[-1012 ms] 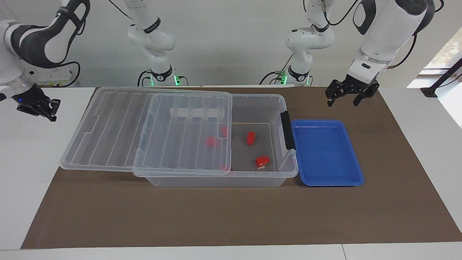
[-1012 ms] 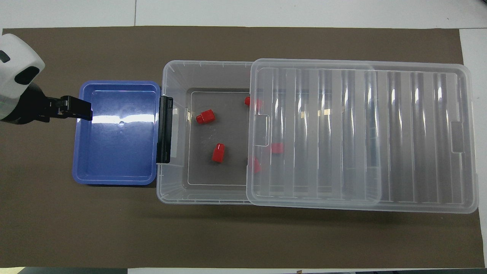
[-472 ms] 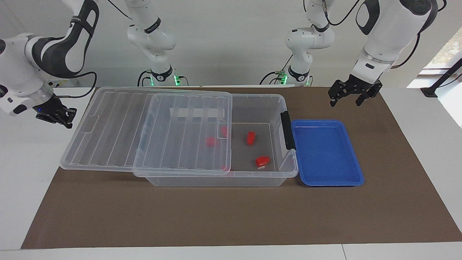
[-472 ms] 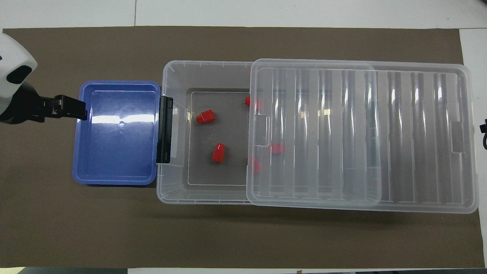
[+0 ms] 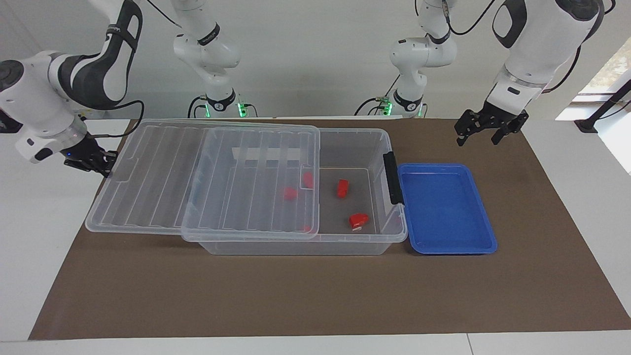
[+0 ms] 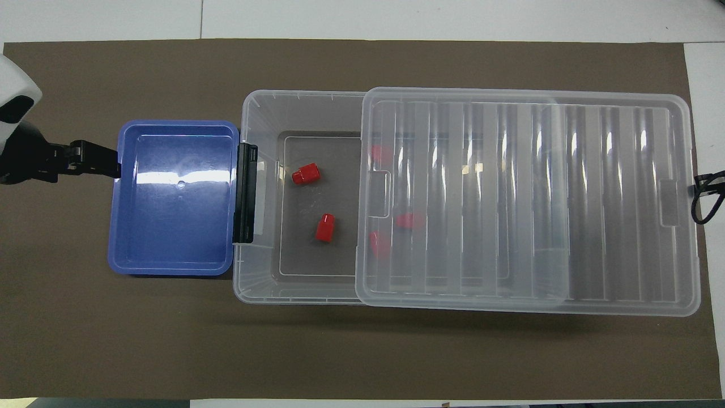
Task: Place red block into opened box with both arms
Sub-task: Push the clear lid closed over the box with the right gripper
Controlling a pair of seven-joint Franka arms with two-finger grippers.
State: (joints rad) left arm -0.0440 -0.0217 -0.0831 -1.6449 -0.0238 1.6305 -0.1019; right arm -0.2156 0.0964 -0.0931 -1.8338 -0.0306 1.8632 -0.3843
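Facing view. Against the frame half a second earlier, the right gripper (image 5: pixel 97 162) has come in to the short end of the lid (image 5: pixel 207 180) at the right arm's end of the table, fingertips closed and against the lid's rim. The lid has slid a little toward the left arm's end, so the open strip of the box (image 5: pixel 345 148) is narrower. The left gripper (image 5: pixel 485 132) has drifted slightly toward its own end of the table, fingers spread and empty, above the brown mat (image 5: pixel 315 296) and clear of the blue tray (image 5: pixel 446 207).

The box's long axis runs along the table from one arm's end to the other, with the black latch (image 5: pixel 392 177) on the short side touching the tray. The lid lies parallel on top, overhanging the box toward the right arm's end. Two red blocks (image 5: pixel 342 188) lie uncovered on the box floor; others show through the lid.

Overhead view. The lid (image 6: pixel 527 198) covers most of the box (image 6: pixel 260 198); its edge has moved to hide the block that half showed earlier. Two red blocks (image 6: pixel 306 174) remain in the open strip beside the latch (image 6: pixel 246 192). The right gripper (image 6: pixel 705 195) sits at the lid's short end. The left gripper (image 6: pixel 90 164) is over the outer rim of the tray (image 6: pixel 170 266). Broad bare mat (image 6: pixel 362 351) lies nearer the robots and farther from them.
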